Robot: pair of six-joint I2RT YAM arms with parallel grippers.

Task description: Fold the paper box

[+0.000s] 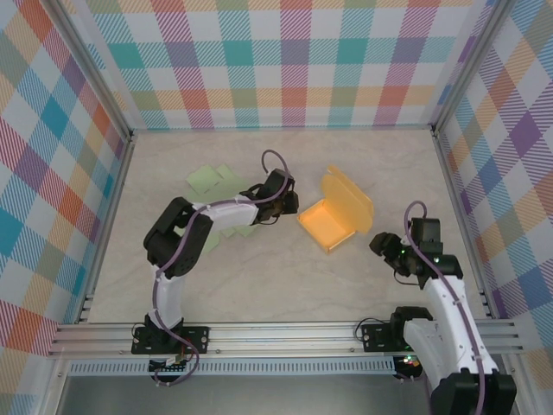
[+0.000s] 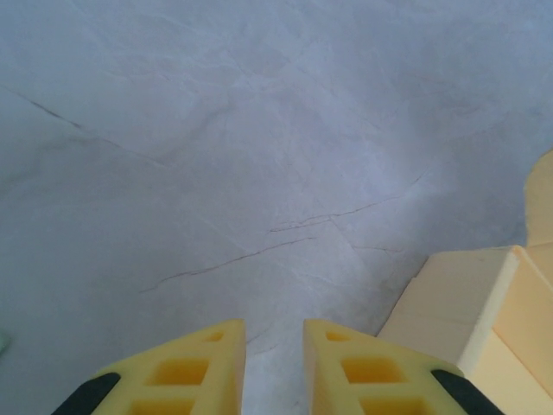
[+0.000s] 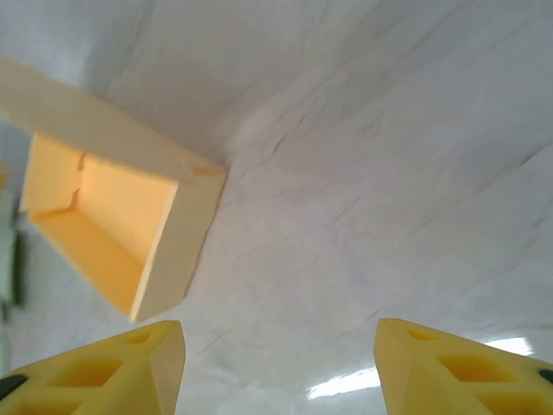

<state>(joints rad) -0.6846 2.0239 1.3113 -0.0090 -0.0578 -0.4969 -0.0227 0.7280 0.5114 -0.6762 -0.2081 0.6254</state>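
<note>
One marble-patterned table (image 1: 285,285) is seen, enclosed on three sides by plaid walls (image 1: 294,60). Two arms are counted: the left arm (image 1: 186,233) is stretched across the middle of the table, and the right arm (image 1: 445,303) is raised near the right edge. One orange paper box (image 1: 333,220) is set on the table right of centre, between the two grippers, its tray open upward and its lid flap raised on the far side. Pale green flat paper sheets (image 1: 212,180) are lain under and behind the left arm; their number cannot be told. The left gripper (image 2: 274,333) is held just beside the box's left side, its jaws parted narrowly with nothing between them. The right gripper (image 3: 281,333) is spread wide and empty, apart from the box.
</note>
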